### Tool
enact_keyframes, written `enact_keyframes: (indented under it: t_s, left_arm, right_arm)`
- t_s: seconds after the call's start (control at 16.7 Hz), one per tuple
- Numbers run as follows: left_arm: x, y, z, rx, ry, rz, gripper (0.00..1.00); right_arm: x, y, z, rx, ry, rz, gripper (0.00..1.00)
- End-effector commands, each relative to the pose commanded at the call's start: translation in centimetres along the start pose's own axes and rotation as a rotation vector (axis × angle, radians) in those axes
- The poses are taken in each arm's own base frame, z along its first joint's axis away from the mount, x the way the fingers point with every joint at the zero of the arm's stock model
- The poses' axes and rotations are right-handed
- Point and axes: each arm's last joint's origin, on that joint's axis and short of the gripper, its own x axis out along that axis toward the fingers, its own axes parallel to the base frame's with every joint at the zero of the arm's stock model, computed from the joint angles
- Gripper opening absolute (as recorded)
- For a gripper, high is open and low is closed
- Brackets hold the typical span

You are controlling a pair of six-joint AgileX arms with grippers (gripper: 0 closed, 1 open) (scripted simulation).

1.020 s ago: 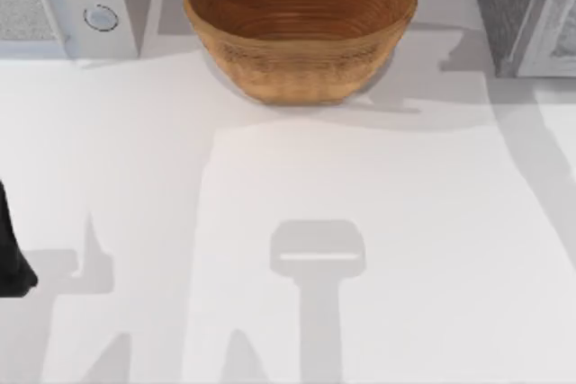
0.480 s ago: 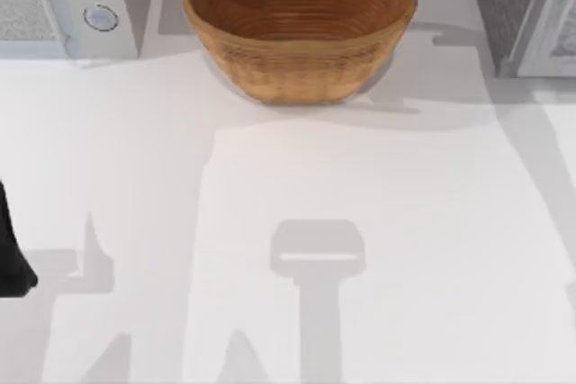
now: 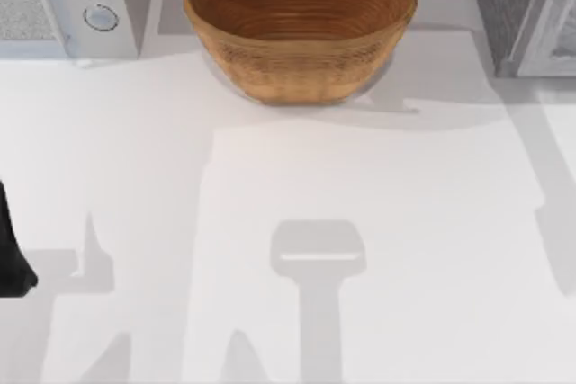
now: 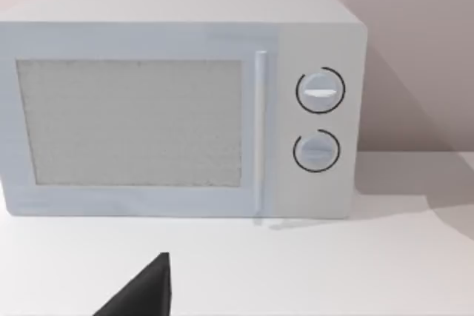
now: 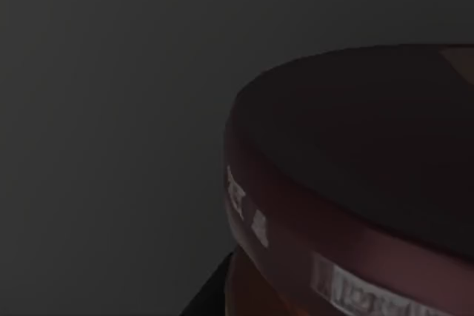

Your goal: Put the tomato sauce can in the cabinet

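The white table [image 3: 378, 222] lies bare across its middle and front, with shadows on it. At its back edge stand a woven basket [image 3: 300, 29], a white microwave [image 3: 63, 2] at the left corner and a grey cabinet [image 3: 526, 6] at the right. The left arm [image 3: 11, 254] sits at the left edge. In the dim right wrist view the can [image 5: 355, 183] looms close, its maroon top and rim visible; its label print is unreadable. Neither claw's grip can be told.

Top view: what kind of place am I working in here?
Probably a simulated kitchen counter: a white microwave with two dials at the back left, a woven basket at the back centre, and a grey cabinet at the back right, all on a white table.
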Motion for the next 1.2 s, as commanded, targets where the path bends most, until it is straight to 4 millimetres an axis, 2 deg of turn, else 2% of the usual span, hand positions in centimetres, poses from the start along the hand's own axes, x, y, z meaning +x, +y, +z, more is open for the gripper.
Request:
enact_keyframes:
  t_s: [0.24,1.02,1.2]
  left_arm:
    - [0.00,0.00,0.00,0.000,0.000,0.000,1.00]
    - [0.00,0.00,0.00,0.000,0.000,0.000,1.00]
    - [0.00,0.00,0.00,0.000,0.000,0.000,1.00]
  right_arm:
    - [0.03,-0.03,-0.01,0.000,0.000,-0.001,0.00]
    - [0.03,-0.03,-0.01,0.000,0.000,-0.001,0.98]
    - [0.03,-0.03,-0.01,0.000,0.000,-0.001,1.00]
